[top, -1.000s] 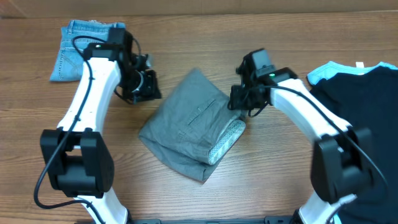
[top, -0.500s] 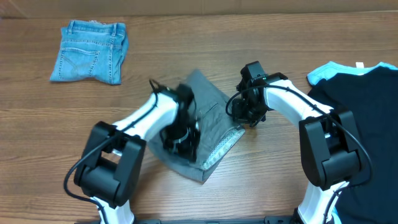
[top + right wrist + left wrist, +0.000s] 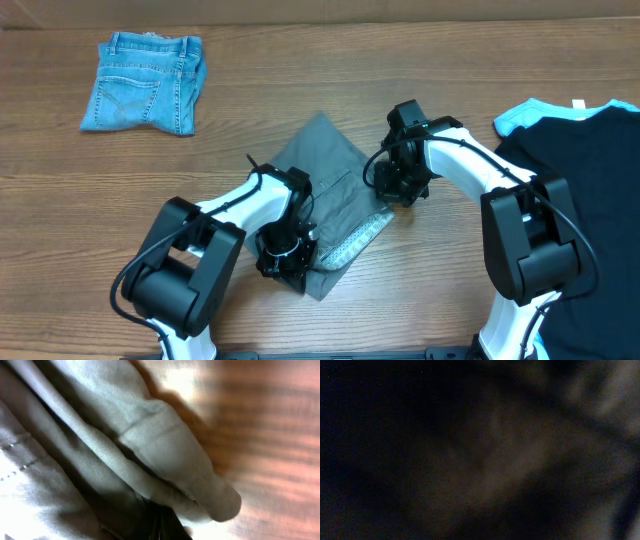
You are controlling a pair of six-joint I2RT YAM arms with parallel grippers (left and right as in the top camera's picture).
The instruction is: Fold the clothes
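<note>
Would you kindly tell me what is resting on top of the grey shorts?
The left gripper sits on the grey shorts at their near corner; the right gripper pinches their right edge. Cloth beneath both is covered, and the left fingers are hidden.

Two slender robot arms, left arm and right arm, clad in glossy white tubular shells. Linked by chunky, rounded black joint housings, largest near the desk's front edge. Trailing thin black cables in loose loops beside the white links. Ending in compact matte black hands: left hand, right hand.
</note>
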